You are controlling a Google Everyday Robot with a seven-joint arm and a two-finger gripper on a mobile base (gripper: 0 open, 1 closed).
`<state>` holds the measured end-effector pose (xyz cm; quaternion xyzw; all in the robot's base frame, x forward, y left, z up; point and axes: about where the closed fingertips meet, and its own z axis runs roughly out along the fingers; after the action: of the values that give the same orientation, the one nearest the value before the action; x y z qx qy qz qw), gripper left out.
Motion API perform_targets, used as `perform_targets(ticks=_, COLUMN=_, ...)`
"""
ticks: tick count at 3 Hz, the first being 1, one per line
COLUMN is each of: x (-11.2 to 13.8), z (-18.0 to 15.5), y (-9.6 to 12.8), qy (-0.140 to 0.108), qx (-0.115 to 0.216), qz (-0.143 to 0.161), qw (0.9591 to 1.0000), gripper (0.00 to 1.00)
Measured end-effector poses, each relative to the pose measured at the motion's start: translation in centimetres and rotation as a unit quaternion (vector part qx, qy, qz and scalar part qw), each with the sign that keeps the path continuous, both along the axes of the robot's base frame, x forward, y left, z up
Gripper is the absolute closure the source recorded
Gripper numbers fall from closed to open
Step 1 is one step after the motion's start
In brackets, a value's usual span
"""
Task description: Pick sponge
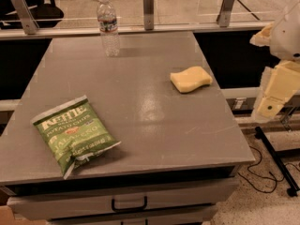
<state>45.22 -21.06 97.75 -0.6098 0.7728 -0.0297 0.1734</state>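
The sponge [191, 78] is a small pale yellow foam block with wavy sides. It lies flat on the grey table [140, 107] toward the right side. My gripper [276, 92] is the cream-yellow blocky part at the right edge of the view. It hangs beyond the table's right edge, to the right of the sponge and well apart from it. Nothing is seen in it.
A green Kettle chip bag [74, 135] lies at the front left of the table. A clear water bottle [108, 26] stands at the back. A railing with metal posts [148, 1] runs behind the table. A drawer handle [129, 204] shows below the front edge. Cables and a black stand leg [276, 165] lie on the floor at the right.
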Motion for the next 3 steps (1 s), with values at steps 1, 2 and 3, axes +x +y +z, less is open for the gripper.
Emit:
perform_targets(ticks=1, x=4.0, z=-0.5, y=1.7, qy=-0.021, qx=0.028, qz=0.031, qw=0.9989, gripper=0.00)
perform_targets(ticks=2, x=8.6, z=-2.1, y=4.6, qy=-0.030, qx=0.067, qz=0.065, qw=0.9952, gripper=0.00)
perform_targets(ticks=3, x=12.1, z=-4.8, y=6.7, qy=-0.018, qx=0.094, qz=0.069, qw=0.9930, gripper=0.00)
